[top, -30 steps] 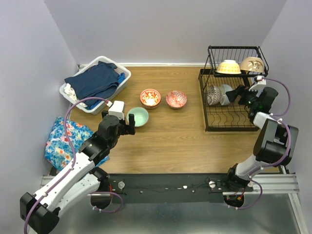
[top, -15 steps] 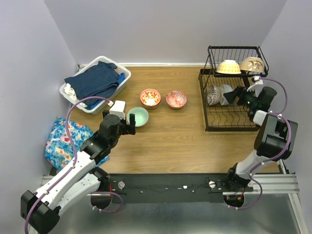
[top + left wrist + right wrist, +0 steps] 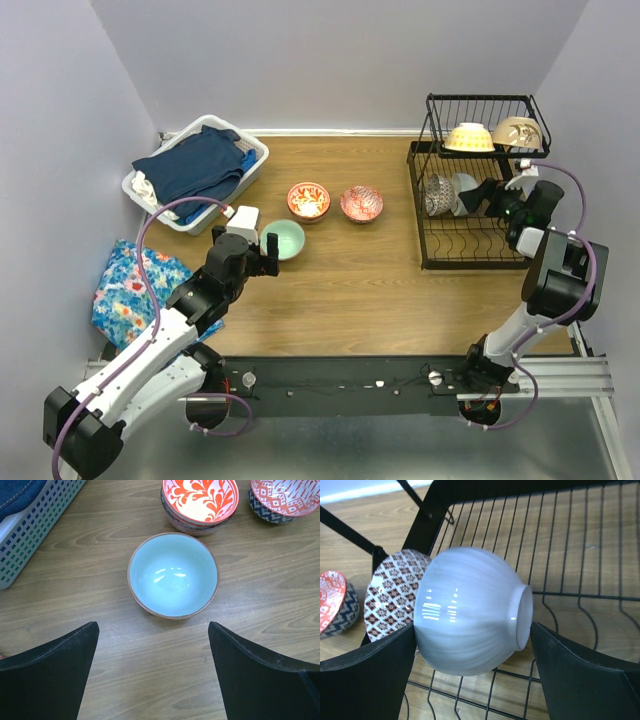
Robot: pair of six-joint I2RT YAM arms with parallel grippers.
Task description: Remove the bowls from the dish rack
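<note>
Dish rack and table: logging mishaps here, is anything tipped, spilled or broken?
Nothing stands out. The mint green bowl, floral bowl and red bowl sit upright on the table; the white bowl and patterned bowl stand on edge in the dish rack's lower slots, as racked bowls should. No spill or crack shows.

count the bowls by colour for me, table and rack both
red-orange floral bowl: 1
red patterned bowl: 1
mint green bowl: 1
cream-yellow bowl: 1
beige bowl: 1
dark patterned bowl: 1
white bowl: 1
total: 7 in view
</note>
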